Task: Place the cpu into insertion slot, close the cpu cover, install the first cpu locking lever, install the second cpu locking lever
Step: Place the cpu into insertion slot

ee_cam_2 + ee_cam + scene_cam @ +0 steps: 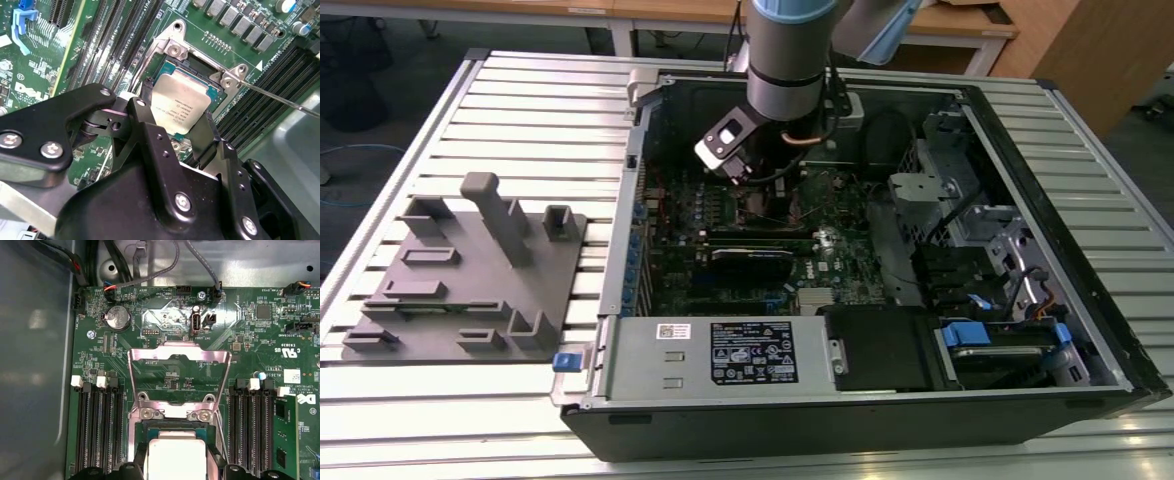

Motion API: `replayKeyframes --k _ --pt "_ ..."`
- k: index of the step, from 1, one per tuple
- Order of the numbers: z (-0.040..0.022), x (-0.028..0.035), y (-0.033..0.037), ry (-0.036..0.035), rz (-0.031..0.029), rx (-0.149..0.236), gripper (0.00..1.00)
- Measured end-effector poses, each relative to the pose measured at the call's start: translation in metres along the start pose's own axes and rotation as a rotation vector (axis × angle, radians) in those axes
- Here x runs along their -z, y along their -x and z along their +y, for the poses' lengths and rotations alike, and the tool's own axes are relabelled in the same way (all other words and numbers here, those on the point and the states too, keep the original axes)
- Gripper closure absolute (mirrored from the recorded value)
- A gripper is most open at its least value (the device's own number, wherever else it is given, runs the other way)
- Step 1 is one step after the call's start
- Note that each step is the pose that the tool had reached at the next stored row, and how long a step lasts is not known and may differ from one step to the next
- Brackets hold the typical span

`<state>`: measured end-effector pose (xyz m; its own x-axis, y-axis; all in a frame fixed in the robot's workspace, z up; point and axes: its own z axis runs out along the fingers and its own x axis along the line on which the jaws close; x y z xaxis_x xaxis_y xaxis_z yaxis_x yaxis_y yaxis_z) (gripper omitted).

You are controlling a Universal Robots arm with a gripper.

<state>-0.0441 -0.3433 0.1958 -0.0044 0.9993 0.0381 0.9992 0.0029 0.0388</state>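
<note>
At the exterior view's left a grey fixture tray is laid on the slatted table. Just beside it is the open computer case, which takes up the middle and the exterior view's right. A power supply with a white label is seen along the case's near edge. The arm is lowered from the far side into the case, over the green motherboard. The gripper is seen closed on the cpu; in both wrist views the black fingers are pressed against two opposite edges of the chip. The cpu is held at the insertion slot, inside the silvery rim, grey top up. Whether it is fully seated cannot be told. The cpu cover is swung open, away from the slot, and green board is seen through its window. One thin locking lever is swung out from the slot, unlatched. A second lever wire is seen raised at the slot's other side. Long black memory slots are set on both sides of the slot, and one memory module is fitted in the outermost one. A coin battery is seen on the board beyond the open cover.
</note>
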Motion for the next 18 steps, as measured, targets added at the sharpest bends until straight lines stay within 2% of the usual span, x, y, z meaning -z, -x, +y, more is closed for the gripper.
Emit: replayKeyframes --k 18 --pt "-0.0002 -0.003 -0.0021 0.0004 0.0013 -0.011 0.46"
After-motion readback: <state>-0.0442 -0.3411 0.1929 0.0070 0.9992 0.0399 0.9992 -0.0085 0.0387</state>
